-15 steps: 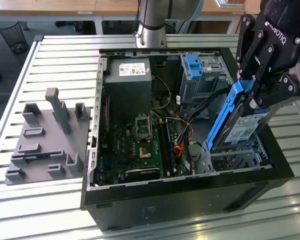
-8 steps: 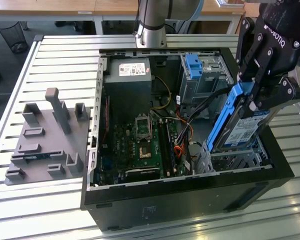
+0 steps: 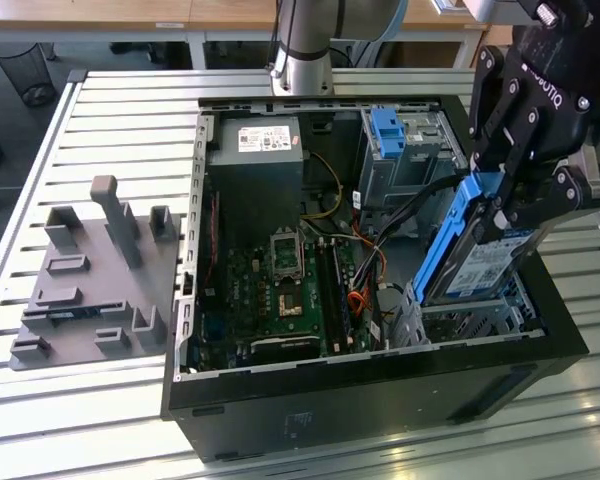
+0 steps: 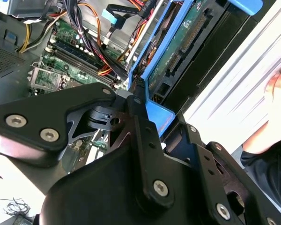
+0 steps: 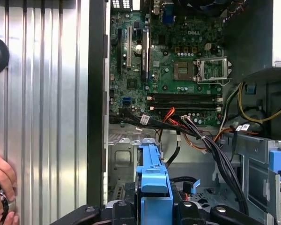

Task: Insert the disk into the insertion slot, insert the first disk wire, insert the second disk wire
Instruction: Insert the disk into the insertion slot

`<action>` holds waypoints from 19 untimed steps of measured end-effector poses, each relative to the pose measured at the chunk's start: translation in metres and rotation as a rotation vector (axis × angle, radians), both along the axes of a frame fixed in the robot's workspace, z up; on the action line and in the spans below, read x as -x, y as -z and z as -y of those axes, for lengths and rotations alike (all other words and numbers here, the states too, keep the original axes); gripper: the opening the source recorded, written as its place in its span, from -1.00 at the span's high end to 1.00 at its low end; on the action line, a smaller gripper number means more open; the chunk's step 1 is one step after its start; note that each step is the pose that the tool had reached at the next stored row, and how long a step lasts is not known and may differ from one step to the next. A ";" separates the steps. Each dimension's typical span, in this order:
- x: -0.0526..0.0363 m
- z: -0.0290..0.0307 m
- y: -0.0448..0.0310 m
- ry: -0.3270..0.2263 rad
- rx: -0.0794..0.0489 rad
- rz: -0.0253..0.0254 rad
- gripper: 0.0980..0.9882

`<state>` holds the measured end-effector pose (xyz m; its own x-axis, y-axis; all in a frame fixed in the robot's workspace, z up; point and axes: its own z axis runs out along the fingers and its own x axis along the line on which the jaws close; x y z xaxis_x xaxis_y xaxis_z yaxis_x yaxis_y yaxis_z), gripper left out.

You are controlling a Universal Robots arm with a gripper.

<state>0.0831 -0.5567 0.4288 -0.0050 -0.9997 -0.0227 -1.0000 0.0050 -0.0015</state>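
Exterior view: the gripper (image 3: pixel 502 205) grips the top of the blue-framed disk (image 3: pixel 477 265), held tilted with its lower end at the insertion slot (image 3: pixel 480 320) just beneath the gripper; seating looks incomplete, and neither wire insertion appears done.

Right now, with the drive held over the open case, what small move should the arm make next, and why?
Probably push the drive straight on down into the slot. The gripper holds it steeply tilted, its lower end at the silver cage, so it seems already in line with the opening. Black cables run close beside it, so move slowly.
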 end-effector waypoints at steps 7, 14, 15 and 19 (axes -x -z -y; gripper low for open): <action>0.0000 0.0000 0.0068 0.000 0.000 -0.0006 0.40; 0.0000 0.0000 0.0135 0.000 0.000 -0.0007 0.40; 0.0000 0.0000 0.0143 0.000 0.000 -0.0007 0.40; 0.0000 0.0000 0.0175 0.000 0.000 -0.0007 0.40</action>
